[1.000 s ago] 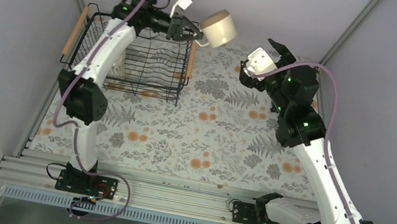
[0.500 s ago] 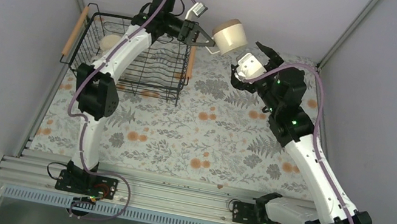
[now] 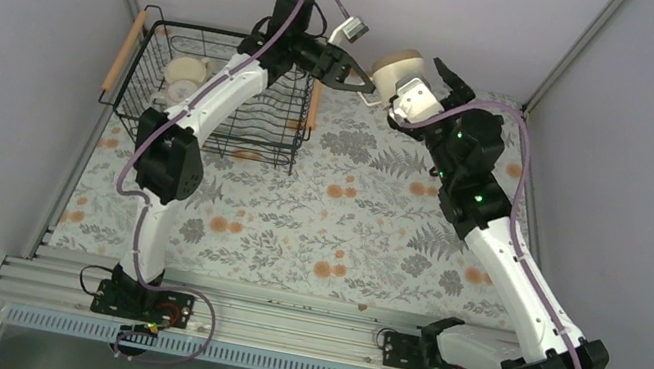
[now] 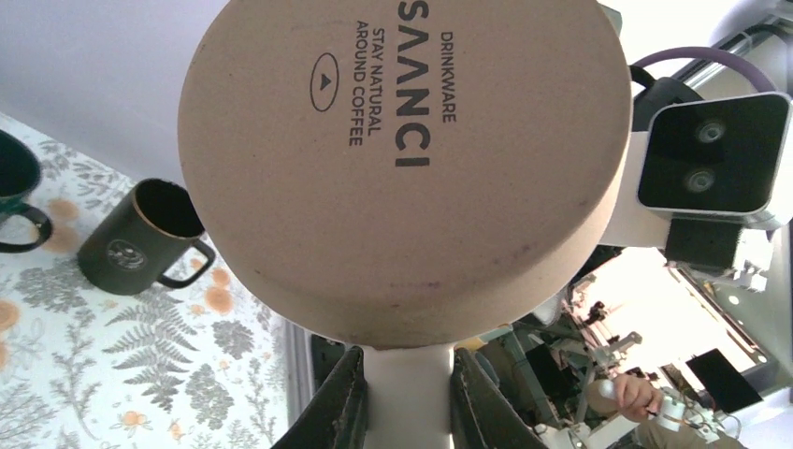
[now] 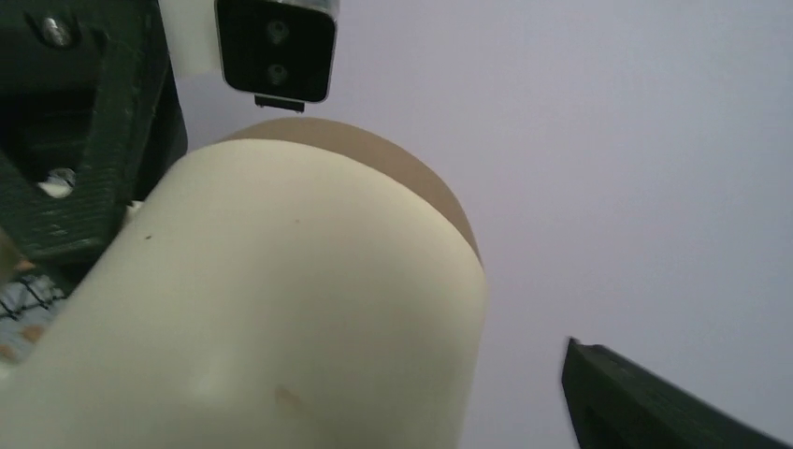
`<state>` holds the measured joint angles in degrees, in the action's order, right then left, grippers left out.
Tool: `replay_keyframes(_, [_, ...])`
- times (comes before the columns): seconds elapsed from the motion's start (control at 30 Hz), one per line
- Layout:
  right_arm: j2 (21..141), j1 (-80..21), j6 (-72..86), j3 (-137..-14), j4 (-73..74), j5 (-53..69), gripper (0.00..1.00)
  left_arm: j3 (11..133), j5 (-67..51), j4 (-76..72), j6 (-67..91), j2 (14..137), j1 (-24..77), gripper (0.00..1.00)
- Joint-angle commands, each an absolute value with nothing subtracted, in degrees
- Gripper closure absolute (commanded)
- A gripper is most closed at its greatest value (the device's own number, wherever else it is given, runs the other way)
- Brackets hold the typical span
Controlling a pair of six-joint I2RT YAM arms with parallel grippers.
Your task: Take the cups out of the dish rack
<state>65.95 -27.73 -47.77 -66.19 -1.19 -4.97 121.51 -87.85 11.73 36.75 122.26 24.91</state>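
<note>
Top view: the cream mug (image 3: 393,62) is held aloft by the left gripper (image 3: 358,81), out past the right end of the dish rack (image 3: 122,57); the right gripper (image 3: 414,80) is spread wide just beside it. Left wrist view: the mug's handle is clamped between the fingers (image 4: 337,412), its printed base faced to the camera; a dark grey-black mug (image 4: 140,238) is seen down-left on the floral cloth (image 4: 56,374). Right wrist view: the space before the right gripper is filled by the mug's wall, one finger (image 5: 655,402) set apart from it
</note>
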Motion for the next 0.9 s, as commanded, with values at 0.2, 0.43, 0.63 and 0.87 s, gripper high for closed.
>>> replay_keyframes(0.2, [67.24,-28.36,-49.67,-67.11,-5.75,-5.42,0.71,118.79,-103.10,1.91,41.45,116.46,27.42,0.98])
replay_keyframes(0.43, [66.66,-28.35,-49.32,-69.14,-4.99,-6.87,0.97,109.92,-103.02,-30.02,62.84,115.13,26.93,0.59])
replay_keyframes(0.63, [67.44,-28.30,-49.69,-73.61,-1.77,-10.05,0.97,108.91,-102.96,-40.47,67.79,115.44,23.19,0.00])
replay_keyframes(0.87, [69.52,-28.03,-52.46,-77.02,3.17,-13.97,0.97,109.90,-97.93,-47.45,71.72,115.37,10.63,0.00])
